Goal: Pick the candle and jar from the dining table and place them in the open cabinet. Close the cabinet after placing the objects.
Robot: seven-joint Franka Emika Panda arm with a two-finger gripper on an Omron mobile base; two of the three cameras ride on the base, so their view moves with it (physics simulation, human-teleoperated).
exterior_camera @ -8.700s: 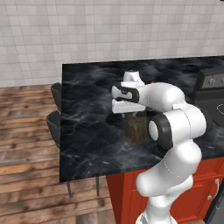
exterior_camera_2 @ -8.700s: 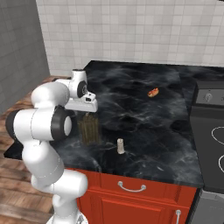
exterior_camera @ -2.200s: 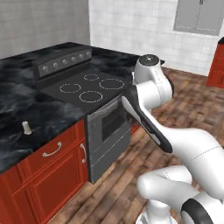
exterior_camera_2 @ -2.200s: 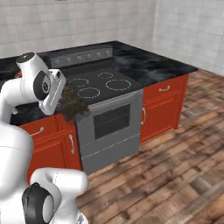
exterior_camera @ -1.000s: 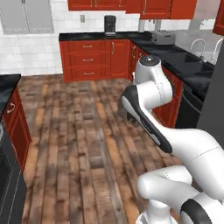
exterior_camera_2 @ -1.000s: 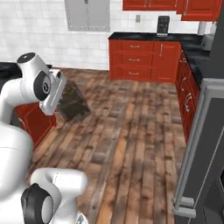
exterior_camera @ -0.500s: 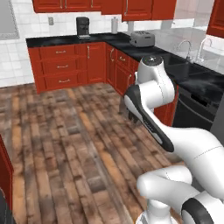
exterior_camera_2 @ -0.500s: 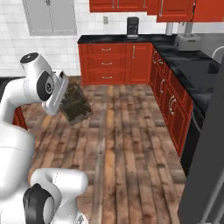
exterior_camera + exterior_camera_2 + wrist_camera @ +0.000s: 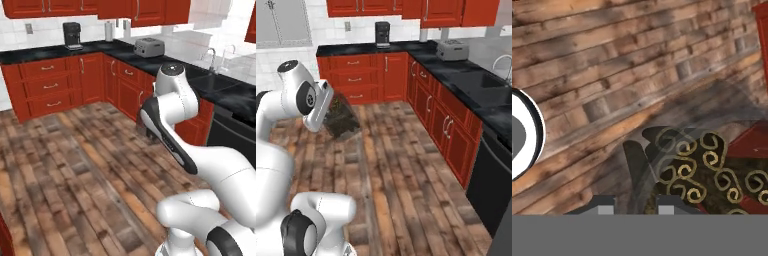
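Jar (image 9: pixel 342 120), clear glass with dark olive-brown contents, hangs tilted, clamped in the closed jaws.

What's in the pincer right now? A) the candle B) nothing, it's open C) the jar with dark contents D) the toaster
C: in the right base view the jar, clear glass with dark olive-brown contents, sits tilted at the end of the arm above the wood floor, and in the hand view it lies right beyond the shut pincer.
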